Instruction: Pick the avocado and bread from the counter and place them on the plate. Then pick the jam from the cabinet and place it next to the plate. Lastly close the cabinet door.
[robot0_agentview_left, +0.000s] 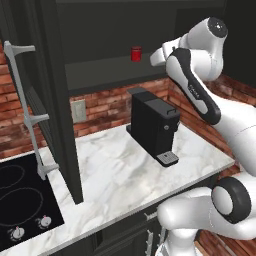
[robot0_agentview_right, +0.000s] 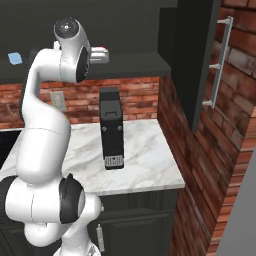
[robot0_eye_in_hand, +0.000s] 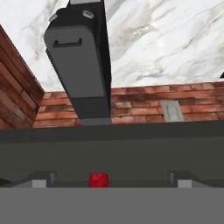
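Landmark: the black box-shaped coffee machine (robot0_agentview_left: 154, 125) on the white-grey veined marble counter (robot0_agentview_left: 115, 175); I place everything else from it.

Far left of it: the tall dark charcoal cabinet door (robot0_agentview_left: 60, 100) stands swung open, its long silver bar handle (robot0_agentview_left: 27, 107) out over the black cooktop (robot0_agentview_left: 22, 200). That door gets closed last, not now.

Above it: the small dark red cylindrical jam jar (robot0_agentview_left: 136, 53) stands upright on the dark shelf of the open charcoal wall cabinet (robot0_agentview_left: 115, 70), just left of the machine's top.

Right of the jar: my two-finger gripper (robot0_eye_in_hand: 109, 177), level with the shelf, near the jar but not touching it.

My hand: jaws spread wide, nothing between them yet.

Hand view: the jar sits between my finger tips (robot0_eye_in_hand: 41, 178), a touch nearer the left one.

Step, as I judge it: reaching in for the jam.

Doing it well: go straight in along the shelf, nudge across so the jar is dead centre, keep both tips off the shelf, close on the jar's body only once it is well between the pads.

Risk: a tip clipping the jar and tipping it backwards.
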